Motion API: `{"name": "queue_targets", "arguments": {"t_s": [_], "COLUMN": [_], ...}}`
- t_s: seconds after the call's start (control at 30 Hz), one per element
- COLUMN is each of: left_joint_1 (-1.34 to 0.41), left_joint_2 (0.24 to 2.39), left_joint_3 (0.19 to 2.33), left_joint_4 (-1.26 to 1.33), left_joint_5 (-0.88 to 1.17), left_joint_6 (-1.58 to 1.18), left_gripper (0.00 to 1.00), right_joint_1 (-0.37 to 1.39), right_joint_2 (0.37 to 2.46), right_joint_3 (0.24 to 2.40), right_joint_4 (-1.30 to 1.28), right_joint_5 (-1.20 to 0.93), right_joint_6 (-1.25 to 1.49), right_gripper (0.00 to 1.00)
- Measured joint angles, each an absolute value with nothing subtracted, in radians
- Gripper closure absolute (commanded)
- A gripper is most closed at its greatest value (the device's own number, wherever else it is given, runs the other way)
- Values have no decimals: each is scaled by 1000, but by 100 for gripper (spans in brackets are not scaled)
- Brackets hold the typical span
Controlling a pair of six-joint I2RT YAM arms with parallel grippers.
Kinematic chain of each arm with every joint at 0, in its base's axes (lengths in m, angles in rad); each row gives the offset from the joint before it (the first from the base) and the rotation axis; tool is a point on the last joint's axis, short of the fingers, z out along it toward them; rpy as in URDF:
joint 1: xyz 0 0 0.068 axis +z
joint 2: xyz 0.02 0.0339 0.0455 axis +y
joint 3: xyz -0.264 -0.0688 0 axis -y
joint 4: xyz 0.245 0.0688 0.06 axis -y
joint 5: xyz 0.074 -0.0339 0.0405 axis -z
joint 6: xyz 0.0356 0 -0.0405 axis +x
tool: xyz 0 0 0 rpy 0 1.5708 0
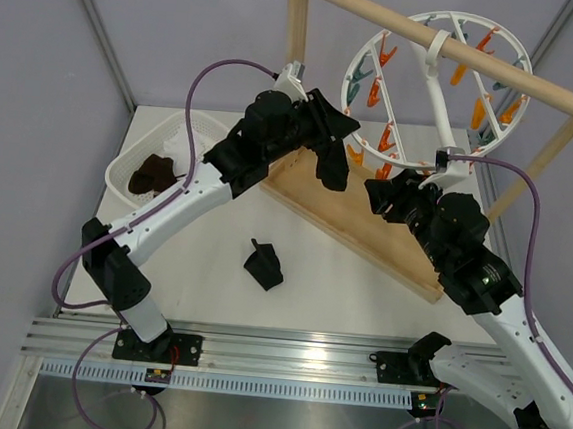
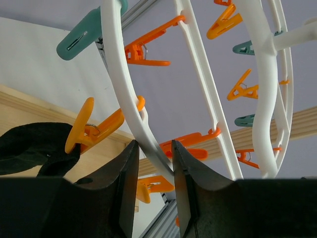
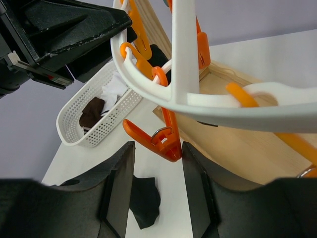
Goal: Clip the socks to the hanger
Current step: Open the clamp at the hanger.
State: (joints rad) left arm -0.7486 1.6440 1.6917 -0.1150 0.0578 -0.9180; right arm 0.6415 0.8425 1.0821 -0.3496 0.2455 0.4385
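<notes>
A black sock [image 2: 29, 146] is clipped at the hanger's [image 2: 116, 74] lower rim, which is straddled by the left gripper [image 2: 154, 148], presumably for steadying. A neighbouring clip [image 3: 154, 141] is flanked by the right gripper [image 3: 157, 151]; neither grip can be confirmed.

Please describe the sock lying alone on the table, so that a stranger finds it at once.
Start at the long wooden base on the white table. On its near side, on bare table, lies a small black sock. Unlike the black sock at the hanger and the brown sock in the white basket, it lies loose, touching nothing else.
</notes>
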Motion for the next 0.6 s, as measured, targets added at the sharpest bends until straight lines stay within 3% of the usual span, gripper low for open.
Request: {"name": "queue_targets", "arguments": {"t_s": [0.3, 0.53, 0.57, 0.6], "left_joint_1": [-760, -766, -766, -766], "left_joint_2": [1606, 1599, 1599, 1599], "left_joint_3": [1692, 1692, 1692, 1692], "left_joint_4": [-134, -136, -137, -137], "left_joint_5": [48, 46, 45, 44], "left_joint_6": [-905, -897, -895, -891], "left_gripper": [67, 67, 66, 58], "right_joint_1": [641, 643, 643, 643], "right_joint_2": [832, 846, 851, 855], "right_joint_3": [1128, 1184, 1187, 1189], "right_joint_4": [-436, -508, -514, -519], "right_joint_5": [243, 245, 245, 244], "right_joint_6": [419, 412, 411, 410], "right_gripper": [36, 34, 34, 34]}}
